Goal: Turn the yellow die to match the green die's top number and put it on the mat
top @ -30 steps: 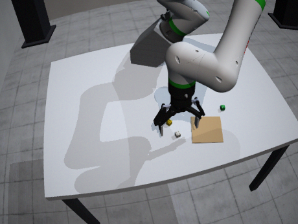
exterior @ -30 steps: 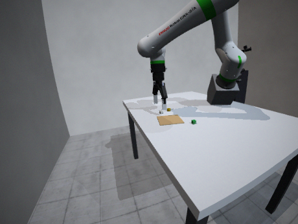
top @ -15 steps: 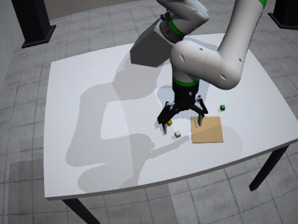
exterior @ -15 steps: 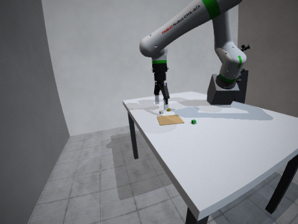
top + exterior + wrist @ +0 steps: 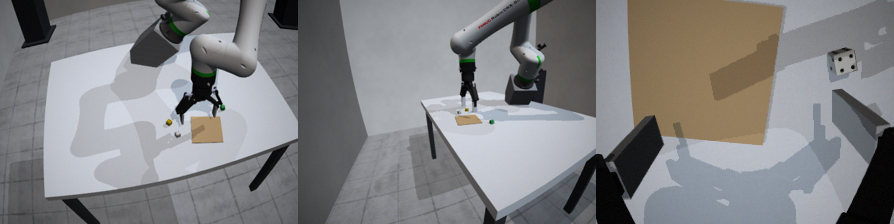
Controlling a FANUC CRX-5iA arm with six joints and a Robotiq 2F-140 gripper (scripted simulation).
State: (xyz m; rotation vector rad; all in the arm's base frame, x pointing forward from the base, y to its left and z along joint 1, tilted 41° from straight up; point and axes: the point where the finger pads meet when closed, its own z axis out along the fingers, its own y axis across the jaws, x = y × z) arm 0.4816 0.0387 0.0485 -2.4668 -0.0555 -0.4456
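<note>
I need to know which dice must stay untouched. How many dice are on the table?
3: a yellow die and a white die left of the mat, and a green die by its far right corner.

Yellow die flat on table, off mat; green die beside mat.

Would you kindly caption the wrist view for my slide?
Open black gripper hovers over flat tan square mat, small white die resting beside it.

The bench looks smooth, matt white. The mat looks like flat tan cardboard, matt. The arm has a glossy white plastic-looking shell; the pincer is matt black.
</note>
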